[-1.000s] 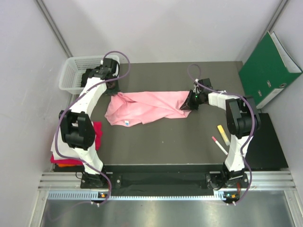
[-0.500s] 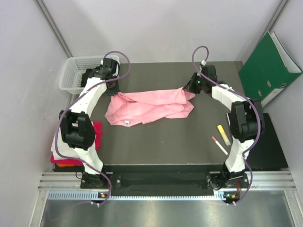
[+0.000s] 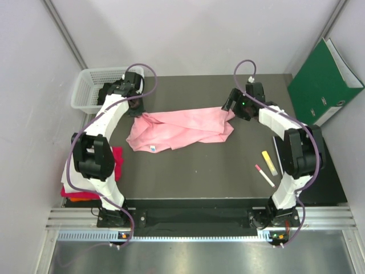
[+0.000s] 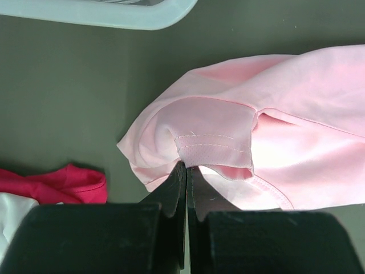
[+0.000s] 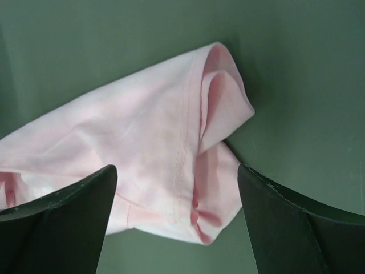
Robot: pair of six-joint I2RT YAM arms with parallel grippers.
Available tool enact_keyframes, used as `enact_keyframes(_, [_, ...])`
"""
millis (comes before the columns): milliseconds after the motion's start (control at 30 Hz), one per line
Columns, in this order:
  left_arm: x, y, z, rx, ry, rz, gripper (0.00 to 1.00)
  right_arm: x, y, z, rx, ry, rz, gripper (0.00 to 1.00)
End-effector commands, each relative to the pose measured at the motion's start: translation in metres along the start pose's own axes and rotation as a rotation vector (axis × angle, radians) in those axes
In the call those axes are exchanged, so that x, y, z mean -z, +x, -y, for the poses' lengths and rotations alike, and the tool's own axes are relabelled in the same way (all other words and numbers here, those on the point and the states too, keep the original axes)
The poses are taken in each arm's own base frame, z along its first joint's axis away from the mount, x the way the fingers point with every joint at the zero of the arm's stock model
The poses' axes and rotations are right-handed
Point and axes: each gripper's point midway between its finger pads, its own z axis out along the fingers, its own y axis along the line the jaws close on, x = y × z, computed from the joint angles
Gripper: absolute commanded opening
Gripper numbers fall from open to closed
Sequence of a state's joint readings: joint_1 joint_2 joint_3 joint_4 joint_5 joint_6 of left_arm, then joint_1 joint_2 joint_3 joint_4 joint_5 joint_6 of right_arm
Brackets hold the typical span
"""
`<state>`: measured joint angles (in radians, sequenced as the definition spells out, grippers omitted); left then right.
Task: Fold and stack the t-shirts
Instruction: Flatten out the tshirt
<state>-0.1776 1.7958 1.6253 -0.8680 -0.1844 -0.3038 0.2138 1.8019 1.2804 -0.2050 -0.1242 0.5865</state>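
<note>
A light pink t-shirt [image 3: 182, 128] lies crumpled and stretched across the middle of the dark table, its white neck label [image 3: 153, 148] near the front left. My left gripper [image 3: 136, 108] is shut on a stitched edge of that shirt [image 4: 228, 142] at its far left corner, jaws pressed together [image 4: 186, 166]. My right gripper [image 3: 230, 107] hovers open over the shirt's right end [image 5: 188, 142], fingers wide on either side and not touching the cloth. A pile of other t-shirts, magenta-red [image 3: 117, 157] over orange [image 3: 77, 198], sits at the left edge.
A white mesh basket [image 3: 91, 85] stands at the back left, right behind my left gripper. A yellow marker [image 3: 269, 162] and a pink marker [image 3: 264, 175] lie front right. A green binder [image 3: 322, 83] leans at the back right. Magenta cloth [image 4: 57, 185] shows in the left wrist view.
My right gripper rose over the shirt's right end, shifted slightly toward the back right, and opened. The left gripper has stayed shut on its corner.
</note>
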Motion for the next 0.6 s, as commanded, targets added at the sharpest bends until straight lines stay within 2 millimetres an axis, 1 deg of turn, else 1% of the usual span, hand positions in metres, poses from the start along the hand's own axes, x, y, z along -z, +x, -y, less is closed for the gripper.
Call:
enact_keyframes(0, [0.010,-0.010,0.003,0.009,0.027,0.047,0.00,0.024,0.008,-0.010,-0.024,-0.055,-0.017,0.85])
enact_keyframes(33, [0.009,-0.010,0.003,0.007,0.028,0.045,0.00,0.023,0.015,-0.012,-0.044,-0.074,-0.041,0.82])
enact_keyframes(67, [0.009,-0.010,0.003,0.007,0.028,0.045,0.00,0.021,0.024,-0.008,-0.054,-0.075,-0.062,0.81])
enact_keyframes(200, [0.009,-0.010,0.003,0.005,0.028,0.045,0.00,0.013,0.042,-0.006,-0.099,-0.092,-0.115,0.75])
enact_keyframes(233, [0.008,-0.010,0.004,0.004,0.030,0.044,0.00,0.008,0.049,-0.006,-0.111,-0.096,-0.147,0.75])
enact_keyframes(333, [0.008,-0.011,0.004,0.006,0.030,0.046,0.00,0.000,0.057,-0.008,-0.114,-0.105,-0.177,0.72])
enact_keyframes(400, [0.008,-0.010,0.004,0.004,0.030,0.044,0.00,-0.003,0.060,-0.011,-0.106,-0.111,-0.183,0.70])
enact_keyframes(467, [0.008,-0.009,0.004,0.002,0.029,0.043,0.00,-0.008,0.061,-0.016,-0.106,-0.130,-0.185,0.66])
enact_keyframes(500, [0.008,-0.010,0.003,0.006,0.027,0.043,0.00,-0.011,0.064,-0.018,-0.104,-0.132,-0.197,0.57])
enact_keyframes(533, [0.008,-0.009,0.002,0.006,0.024,0.043,0.00,-0.017,0.070,-0.017,-0.109,-0.126,-0.218,0.54])
enact_keyframes(567, [0.008,-0.009,0.003,0.002,0.024,0.043,0.00,-0.019,0.071,-0.021,-0.110,-0.131,-0.225,0.54])
